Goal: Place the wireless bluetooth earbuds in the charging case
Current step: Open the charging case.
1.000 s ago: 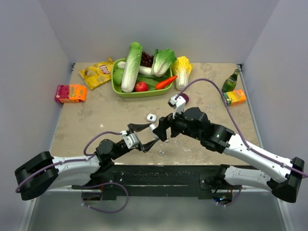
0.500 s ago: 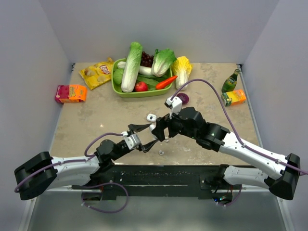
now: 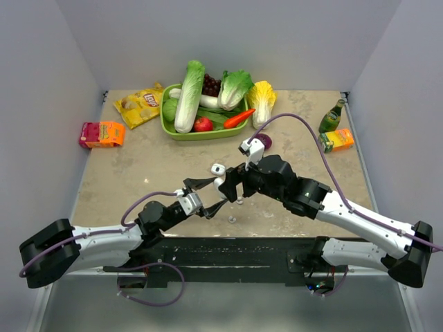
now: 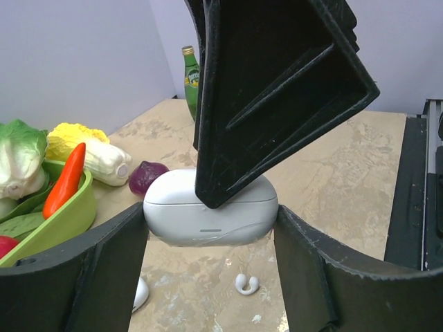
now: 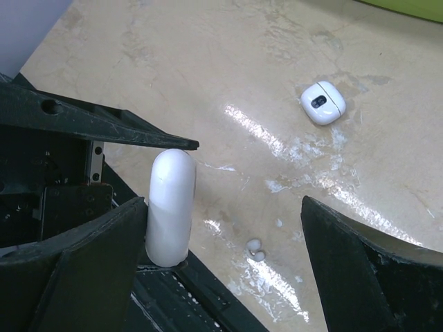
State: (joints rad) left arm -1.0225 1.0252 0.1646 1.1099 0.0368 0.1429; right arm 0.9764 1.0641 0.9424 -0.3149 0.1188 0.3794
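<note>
Nearest the arms, close to the table's (image 3: pixel 138 166) front edge, one earbud (image 5: pixel 255 250) lies loose on the marbled top. Just above it the left gripper (image 4: pixel 211 228) has its fingers clamped on the two ends of the charging case (image 4: pixel 180 207), holding it off the table. The case is a smooth white pill shape with its lid shut; a thin seam runs round it. The right gripper (image 5: pixel 223 207) meets it from the other side with its jaws spread wide and nothing between them. One of its black fingers (image 4: pixel 277 83) crosses in front of the case, the tip at the lid's lower edge. Whether that tip touches the plastic I cannot tell.

A little farther back, apart from both grippers, a small white box (image 5: pixel 322 102) with a dark centre sits on the table. Beyond it a purple onion (image 3: pixel 263 141) rests in the open. At the back stands a green basket (image 3: pixel 181 135) holding a long cabbage (image 3: pixel 188 95), a tomato (image 3: pixel 203 124), grapes (image 3: pixel 211 84) and a red chili (image 3: pixel 239 118). A yellow cabbage (image 3: pixel 262 100) lies just beside its right end. A yellow chips bag (image 3: pixel 140 105) and a red carton (image 3: pixel 101 133) lie to the left. A green bottle (image 3: pixel 331 116) and an orange carton (image 3: pixel 338 140) stand at the far right.
</note>
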